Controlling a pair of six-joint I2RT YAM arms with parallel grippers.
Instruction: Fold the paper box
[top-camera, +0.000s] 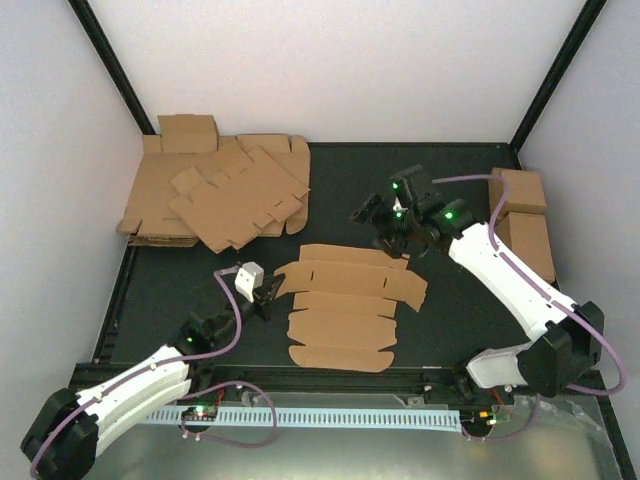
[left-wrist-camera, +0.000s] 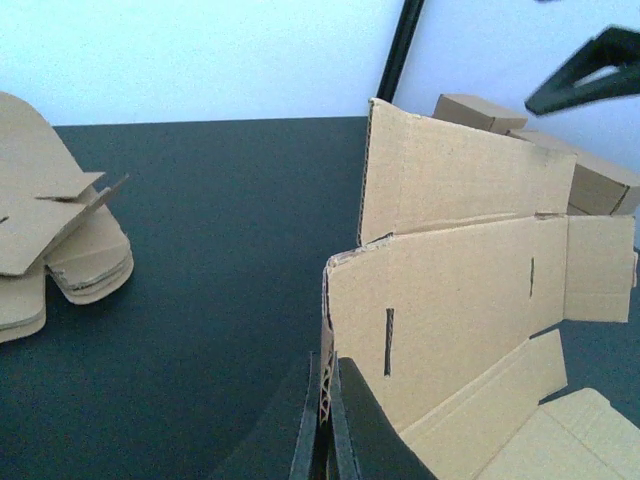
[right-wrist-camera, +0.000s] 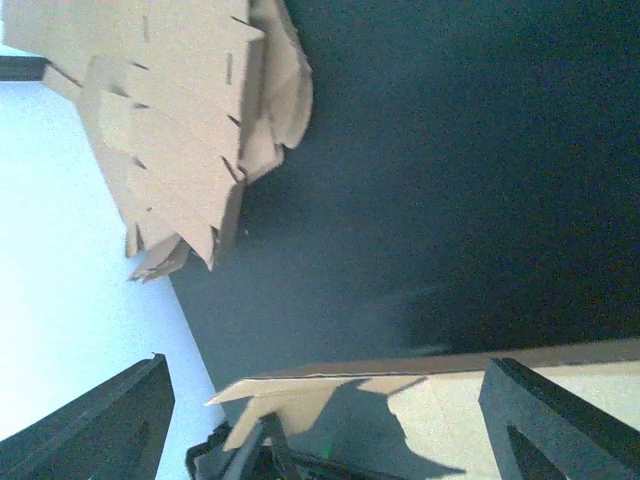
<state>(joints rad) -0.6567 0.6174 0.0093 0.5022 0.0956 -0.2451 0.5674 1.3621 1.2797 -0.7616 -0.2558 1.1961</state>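
The paper box (top-camera: 345, 305) is a flat brown die-cut sheet with flaps and slots, lying mid-table. My left gripper (top-camera: 262, 290) is at its left edge. In the left wrist view the fingers (left-wrist-camera: 330, 425) are shut on the edge of a left flap, which stands upright, and the sheet (left-wrist-camera: 460, 300) spreads to the right with its far panel raised. My right gripper (top-camera: 385, 232) is open above the box's far edge. In the right wrist view its fingers (right-wrist-camera: 560, 420) stand wide apart, with the far panel's edge (right-wrist-camera: 450, 395) between them and untouched.
A heap of overlapping cardboard sheets (top-camera: 220, 190) lies at the back left and also shows in the right wrist view (right-wrist-camera: 170, 110). Two cardboard cuboids (top-camera: 525, 215) stand at the right edge. White walls close the back and both sides.
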